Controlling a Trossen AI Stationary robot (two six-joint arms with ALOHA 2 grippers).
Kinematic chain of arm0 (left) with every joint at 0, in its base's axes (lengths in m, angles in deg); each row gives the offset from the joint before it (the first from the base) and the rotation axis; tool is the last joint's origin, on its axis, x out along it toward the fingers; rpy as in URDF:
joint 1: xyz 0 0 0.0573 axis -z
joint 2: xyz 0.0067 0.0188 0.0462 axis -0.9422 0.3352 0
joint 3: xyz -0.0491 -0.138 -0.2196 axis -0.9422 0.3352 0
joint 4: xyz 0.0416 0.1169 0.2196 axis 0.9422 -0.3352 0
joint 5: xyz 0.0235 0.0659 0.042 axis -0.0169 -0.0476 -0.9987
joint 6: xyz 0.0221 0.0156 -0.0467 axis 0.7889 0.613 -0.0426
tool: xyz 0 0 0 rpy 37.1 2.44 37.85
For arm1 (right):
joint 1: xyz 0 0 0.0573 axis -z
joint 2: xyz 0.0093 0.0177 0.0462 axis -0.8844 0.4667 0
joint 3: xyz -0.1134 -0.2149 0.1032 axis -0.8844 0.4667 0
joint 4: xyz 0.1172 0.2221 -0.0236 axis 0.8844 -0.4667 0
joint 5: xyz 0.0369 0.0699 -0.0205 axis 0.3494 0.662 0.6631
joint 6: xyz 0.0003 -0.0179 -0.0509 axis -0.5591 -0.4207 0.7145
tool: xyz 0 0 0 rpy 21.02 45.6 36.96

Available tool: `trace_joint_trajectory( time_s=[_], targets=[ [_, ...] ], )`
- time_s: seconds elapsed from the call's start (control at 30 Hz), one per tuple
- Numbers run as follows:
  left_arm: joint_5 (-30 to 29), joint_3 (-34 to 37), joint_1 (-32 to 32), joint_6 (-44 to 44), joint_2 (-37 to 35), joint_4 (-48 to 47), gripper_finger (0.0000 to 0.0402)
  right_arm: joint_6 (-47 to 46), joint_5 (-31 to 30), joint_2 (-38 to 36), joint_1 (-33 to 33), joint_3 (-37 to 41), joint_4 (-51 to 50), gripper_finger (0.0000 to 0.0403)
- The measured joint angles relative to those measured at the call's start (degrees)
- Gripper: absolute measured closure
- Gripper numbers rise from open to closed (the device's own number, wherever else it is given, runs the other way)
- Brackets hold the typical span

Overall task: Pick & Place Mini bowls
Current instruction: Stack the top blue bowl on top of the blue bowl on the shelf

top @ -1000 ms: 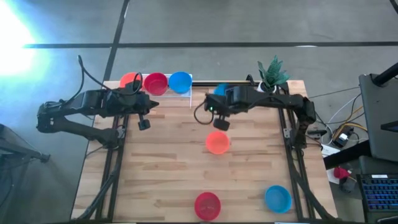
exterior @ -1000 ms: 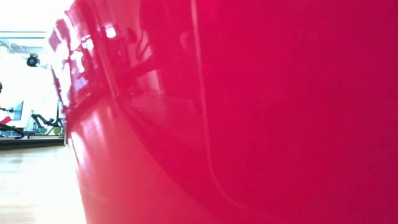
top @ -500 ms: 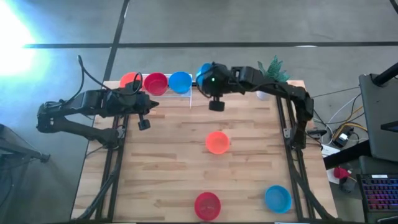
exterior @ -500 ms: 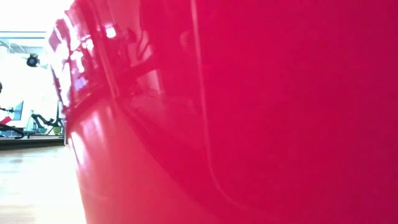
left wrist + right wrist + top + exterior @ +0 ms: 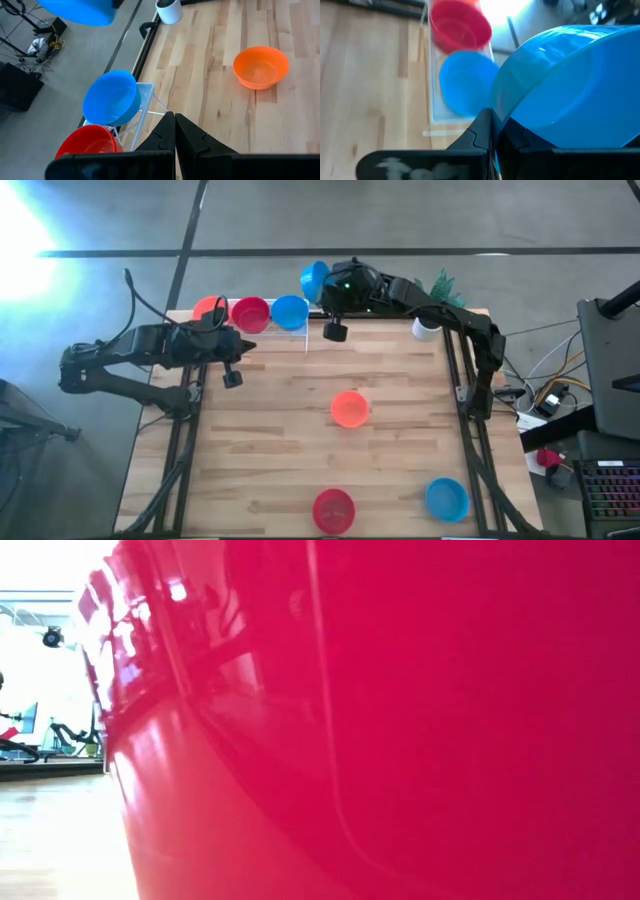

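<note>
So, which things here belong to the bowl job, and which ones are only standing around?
Belong to the job:
- blue bowl held by the right gripper
- orange, red and blue bowls in the white rack
- loose orange bowl, red bowl, blue bowl

Just standing around:
- white pot with a plant
- idle left gripper

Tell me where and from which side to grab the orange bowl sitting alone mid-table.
Grip the orange bowl by its rim, coming straight down from above with one finger inside and one outside the wall. It sits upright and open-mouthed on the table, nothing beside it, and the thin wall suits a pinch. The idle, shut left gripper is the free one.
</note>
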Motion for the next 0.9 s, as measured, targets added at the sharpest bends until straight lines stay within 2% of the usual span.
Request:
trace_joint_trajectory(
  time_s=[0.2, 0.53, 0.8, 0.9],
  targets=[
    [-0.02, 0.0, -0.04, 0.02, 0.0, 0.59, 0.0399, 0.56, 2.89, 0.0, -0.09, 2.52, 5.9, 0.0394],
    [-0.04, 0.0, -0.02, 0.02, 0.0, 0.66, 0.0399, 4.56, 2.97, 0.0, -0.09, 5.81, 5.49, 0.0394],
    [-0.23, -0.02, -0.02, 3.85, 1.35, 1.16, 0.0399, 9.66, 2.92, -0.02, -0.61, 4.87, 4.01, 0.0394],
    [-0.23, -0.02, -0.02, 4.14, 2.26, 1.24, 0.0399, 10.11, 4.69, -0.08, -0.59, 4.66, 4.63, 0.0394]
  ],
)
